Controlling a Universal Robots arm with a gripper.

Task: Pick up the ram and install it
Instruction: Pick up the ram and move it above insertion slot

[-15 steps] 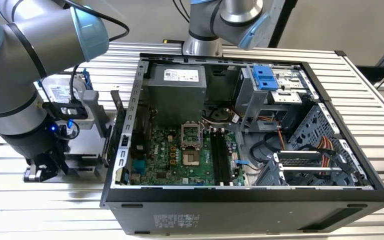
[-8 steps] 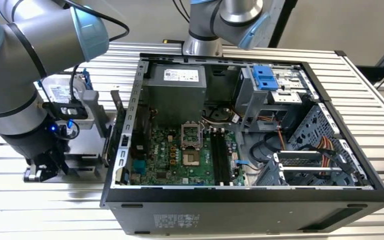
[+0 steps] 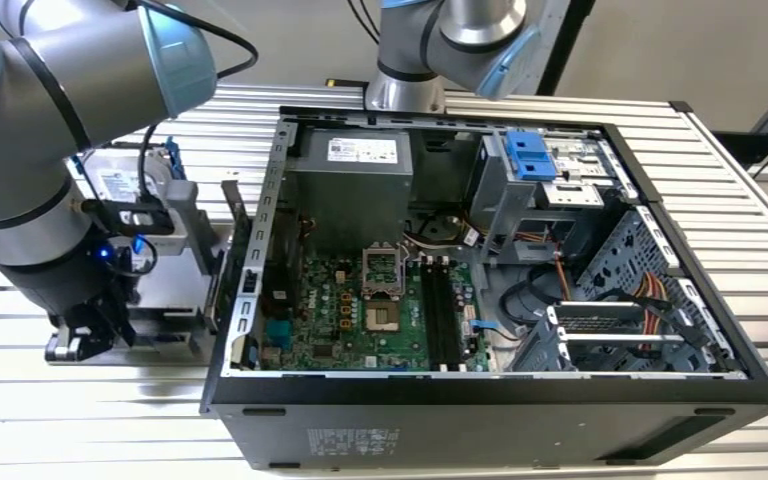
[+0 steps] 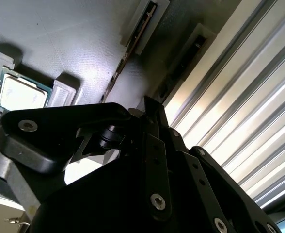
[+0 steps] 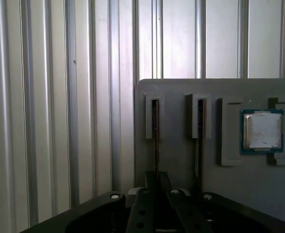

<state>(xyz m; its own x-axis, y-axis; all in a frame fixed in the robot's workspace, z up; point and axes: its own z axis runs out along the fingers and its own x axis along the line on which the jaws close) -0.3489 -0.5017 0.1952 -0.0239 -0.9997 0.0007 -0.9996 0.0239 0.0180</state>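
- First wrist view shows it best: the ram (image 5: 154,141), a thin dark circuit-board stick with a brownish edge, stands on edge in a narrow slot of the flat grey holder plate (image 5: 176,97). It's the slot farthest from the processor.
- A second thin dark stick (image 5: 199,141) sits in the neighbouring slot, just beside the first and parallel to it. In the second wrist view it's the long sliver (image 4: 128,53) running across the plate.
- The black gripper (image 5: 157,177) is lined up right over the ram's near end. It's set closed, but honestly can't tell if it's clenched on the stick, since the linkages block the contact point in both wrist views.
- The small square silver processor chip (image 5: 262,130) lies flat in its own pocket on the same plate, past the second stick.
- The plate rests on the ribbed aluminium table (image 5: 50,121).
- In the exterior view the gripper (image 3: 84,340) hangs low over the holder at the exterior view's left, with the grey-and-blue arm (image 3: 37,150) above it.
- A silver hard drive in a blue frame (image 3: 124,180) stands upright just behind the arm.
- The open black computer case (image 3: 491,420) lies beside the holder toward the exterior view's right, green motherboard (image 3: 344,320) facing up, with long black memory slots (image 3: 438,310) near its middle.
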